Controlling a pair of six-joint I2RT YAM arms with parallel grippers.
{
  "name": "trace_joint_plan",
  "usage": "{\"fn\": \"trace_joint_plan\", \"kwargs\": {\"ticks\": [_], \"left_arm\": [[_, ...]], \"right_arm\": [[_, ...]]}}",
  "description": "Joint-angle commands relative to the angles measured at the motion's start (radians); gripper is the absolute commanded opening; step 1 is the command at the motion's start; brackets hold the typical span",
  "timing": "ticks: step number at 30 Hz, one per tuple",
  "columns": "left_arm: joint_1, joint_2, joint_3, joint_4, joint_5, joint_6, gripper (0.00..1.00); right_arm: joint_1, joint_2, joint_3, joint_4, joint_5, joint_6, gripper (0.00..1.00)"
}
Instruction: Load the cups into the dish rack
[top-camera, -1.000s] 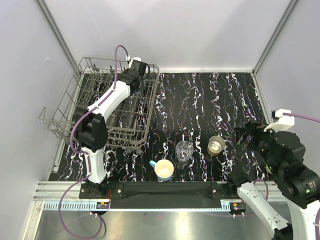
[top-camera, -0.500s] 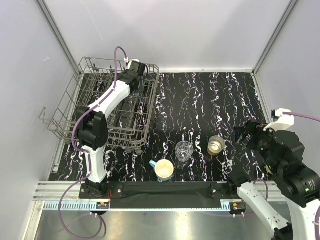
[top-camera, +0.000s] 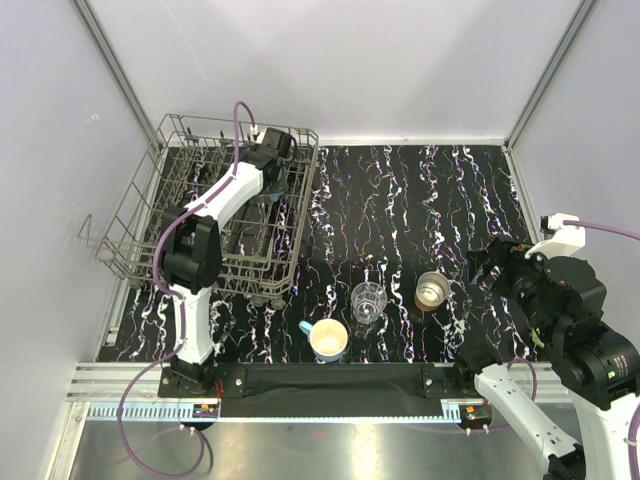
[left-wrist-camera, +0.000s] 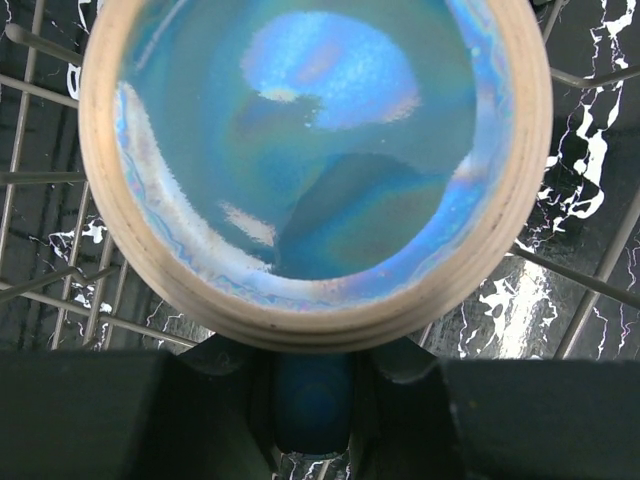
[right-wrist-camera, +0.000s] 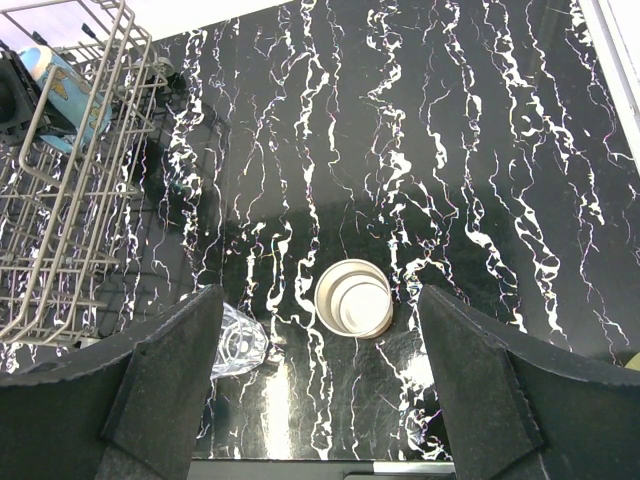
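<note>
Our left gripper (left-wrist-camera: 312, 385) has moved lower inside the dish rack (top-camera: 250, 262), clamped on the blue mug (left-wrist-camera: 315, 160) — next we should seat and release it; the right gripper (top-camera: 488, 268) stands open.

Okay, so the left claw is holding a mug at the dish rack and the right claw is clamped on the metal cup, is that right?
Not quite. The right claw is open and holds nothing. The right wrist view shows the metal cup standing free on the table below it, between the spread fingers. The left claw does hold a mug at the dish rack.
</note>
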Motion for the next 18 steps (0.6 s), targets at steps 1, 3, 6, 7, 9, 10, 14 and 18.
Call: {"fn": "trace_joint_plan", "kwargs": {"ticks": [1,3,6,7,9,10,14,18], "left_arm": [[0.005,-0.008,0.057,0.090,-0.003,-0.029,0.12],[0.007,-0.007,0.058,0.084,0.000,-0.032,0.21],[0.010,-0.010,0.054,0.069,0.000,-0.049,0.37],[0.012,-0.010,0.054,0.063,-0.002,-0.056,0.47],[0.013,-0.010,0.062,0.047,0.003,-0.075,0.54],[0.013,-0.010,0.065,0.047,0.009,-0.075,0.56],[0.013,-0.019,0.100,0.030,0.009,-0.085,0.63],[0.012,-0.039,0.136,0.000,0.011,-0.099,0.65]], "right_arm": [[0.004,0.013,0.009,0.032,0.008,-0.013,0.86],[0.004,0.016,0.014,0.024,0.018,-0.023,0.86],[0.004,0.013,0.018,0.024,0.027,-0.033,0.86],[0.004,0.010,0.014,0.024,0.021,-0.031,0.87],[0.004,0.012,0.009,0.032,0.013,-0.031,0.87],[0.004,0.015,0.009,0.034,0.009,-0.034,0.87],[0.004,0.018,0.009,0.038,-0.001,-0.046,0.87],[0.004,0.020,0.006,0.044,-0.010,-0.053,0.87]]}}
